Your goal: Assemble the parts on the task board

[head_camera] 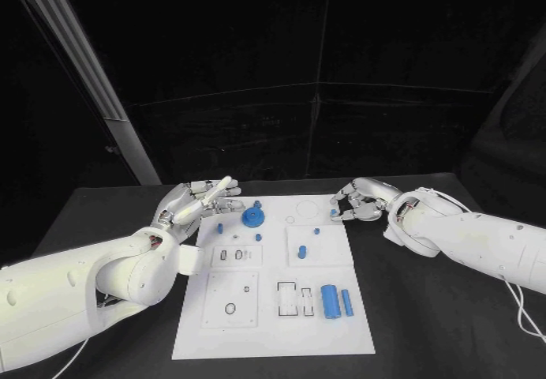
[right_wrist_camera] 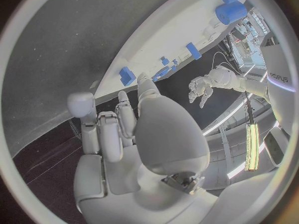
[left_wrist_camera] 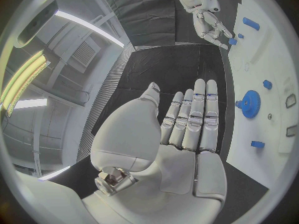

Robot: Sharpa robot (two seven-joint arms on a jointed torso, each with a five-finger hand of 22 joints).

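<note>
Board lies mid-tabletop; the parts sit on it: gear, cylinder, and small pegs near the far end. Left hand hovers over the board's far left corner, fingers extended, empty. Right hand sits at the far right edge, fingers curled on a small blue piece, not yet pinched. Step: picking up a peg. Next: carry it to a matching hole, align upright.

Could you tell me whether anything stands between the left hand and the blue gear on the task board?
Nothing visible does. The left hand hovers open at the task board's far left edge, and the blue gear lies just beside it on bare white board, with no other part between them.
</note>
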